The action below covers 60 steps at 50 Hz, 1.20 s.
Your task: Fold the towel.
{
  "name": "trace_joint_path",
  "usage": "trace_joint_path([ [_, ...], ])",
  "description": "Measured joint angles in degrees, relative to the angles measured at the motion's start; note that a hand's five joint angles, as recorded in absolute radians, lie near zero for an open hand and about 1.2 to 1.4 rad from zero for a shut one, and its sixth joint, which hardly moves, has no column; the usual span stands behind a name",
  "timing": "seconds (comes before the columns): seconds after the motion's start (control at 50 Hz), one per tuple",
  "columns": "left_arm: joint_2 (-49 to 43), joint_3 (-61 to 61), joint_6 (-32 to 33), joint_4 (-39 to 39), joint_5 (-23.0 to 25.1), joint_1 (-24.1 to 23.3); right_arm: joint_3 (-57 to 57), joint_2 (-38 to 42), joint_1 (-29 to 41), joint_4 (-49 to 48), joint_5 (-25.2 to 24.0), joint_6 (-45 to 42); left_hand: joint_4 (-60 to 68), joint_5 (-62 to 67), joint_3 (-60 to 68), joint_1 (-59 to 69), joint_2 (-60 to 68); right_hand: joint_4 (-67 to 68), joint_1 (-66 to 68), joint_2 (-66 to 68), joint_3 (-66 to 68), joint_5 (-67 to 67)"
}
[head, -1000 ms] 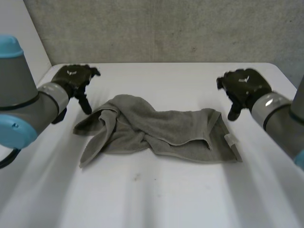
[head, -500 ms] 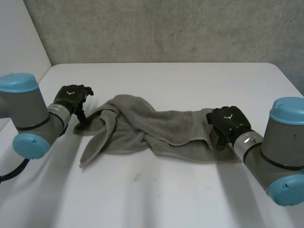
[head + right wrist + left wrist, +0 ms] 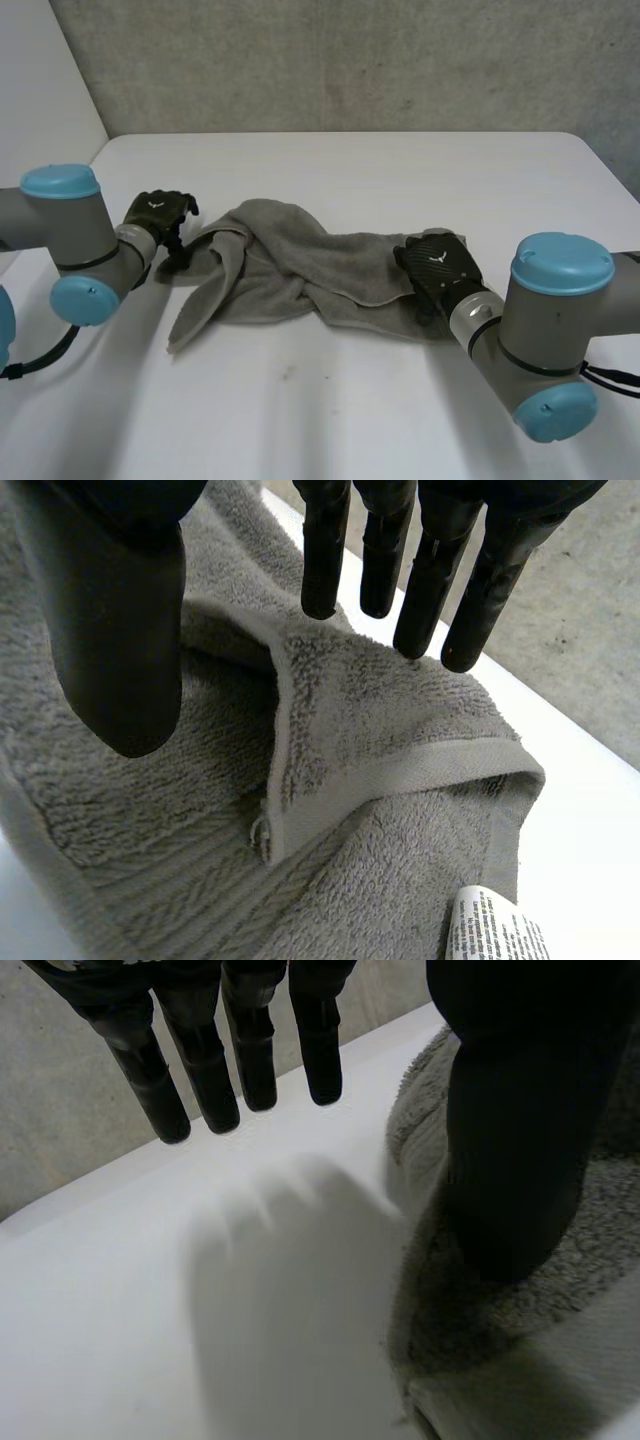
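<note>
Towel (image 3: 300, 265) lies crumpled on white table (image 3: 350, 170); my L hand (image 3: 158, 216) & R hand (image 3: 435, 268), both spread w/ nothing pinched, hover at its opposite ends. Best next: grab true corners, not bunched folds.

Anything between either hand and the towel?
Nothing visible stands before the towel. The left hand is open at its left end, thumb over the cloth; the right hand is open over its folded right corner.

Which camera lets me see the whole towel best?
The head view: the whole grey towel lies crumpled there. The left wrist view shows one edge beside the left hand; the right wrist view, a folded corner with its white label.
</note>
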Motion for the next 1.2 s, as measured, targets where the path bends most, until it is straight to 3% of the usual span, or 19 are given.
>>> trace_joint_path([
  [0.2,-4.8,6.0,-0.4,-0.1,5.0,-0.3,-4.2,2.7,0.0,-0.4,1.4,-4.0,10.7,10.5,10.6,10.9,10.6,17.0,17.2,17.9,17.1,16.0],
  [0.28,-5.9,7.8,-0.6,-0.2,8.2,-0.5,-6.5,3.2,-0.1,-0.4,2.0,-5.2,21.1,21.0,21.0,21.4,21.4,33.0,33.6,34.2,33.0,32.6],
  [0.3,-6.2,8.3,-0.6,-0.2,8.8,-0.5,-7.5,3.3,-0.1,-0.4,2.1,-5.6,25.3,25.0,25.1,25.0,25.2,41.7,43.1,42.9,41.6,41.5],
  [0.34,-6.4,9.0,-0.6,-0.2,9.5,-0.6,-8.8,3.5,-0.1,-0.3,2.2,-6.1,35.8,35.7,35.6,35.6,35.7,47.9,49.0,48.9,48.0,47.9],
  [0.5,-4.5,12.0,-0.8,-0.4,9.1,-0.9,-14.9,1.0,-0.4,2.1,2.3,-8.8,44.6,43.3,44.5,42.5,44.6,50.2,49.6,49.8,50.1,49.5],
  [0.62,5.0,10.8,-1.7,-2.8,7.2,-0.7,-18.7,-8.5,-1.3,9.3,2.1,-9.8,45.3,44.0,45.1,43.2,45.2,50.2,49.6,49.8,50.1,49.5],
  [0.78,26.1,0.3,-2.2,-7.7,6.4,0.4,-24.8,-21.1,-6.6,28.6,1.3,-10.1,45.4,44.0,45.2,43.3,45.3,50.2,49.6,49.8,50.1,49.5],
  [0.92,38.5,-10.7,-1.7,-9.7,8.2,0.8,-30.7,-24.2,-11.2,48.0,-2.4,-11.9,45.4,44.0,45.2,43.5,45.3,50.2,49.6,49.8,50.1,49.5],
  [1.02,39.1,-15.5,-1.0,-10.8,9.7,0.7,-31.6,-22.5,-13.0,54.5,-5.7,-15.0,45.4,44.0,45.2,43.5,45.4,50.2,49.6,49.8,50.1,49.5],
  [1.2,24.6,-17.2,5.7,-11.9,10.0,0.1,-32.6,-9.8,-13.0,55.5,-7.7,-20.0,45.4,44.0,45.2,43.5,45.4,50.2,49.7,49.8,50.1,49.5],
])
